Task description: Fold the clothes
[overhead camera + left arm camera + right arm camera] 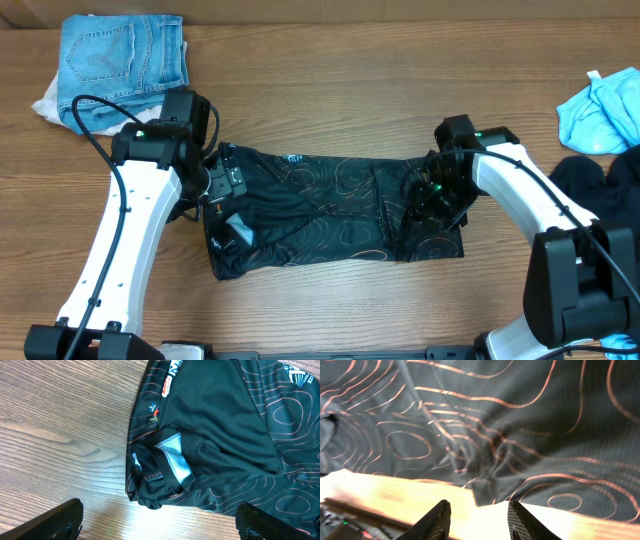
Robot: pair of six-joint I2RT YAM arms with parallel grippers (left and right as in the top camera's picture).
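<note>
While the black tan-lined fabric jersey (330, 215) lies flat, left gripper (160, 522) at its nine o'clock shows jaws wide; right gripper (477, 515), three o'clock, jaws narrow, empty.

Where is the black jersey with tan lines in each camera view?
Overhead: the jersey lies spread at the centre of the table.
Left wrist: the jersey fills the upper right, its bunched end low centre.
Right wrist: the jersey covers nearly the whole picture.
Shared landmark: its tan contour lines.
</note>
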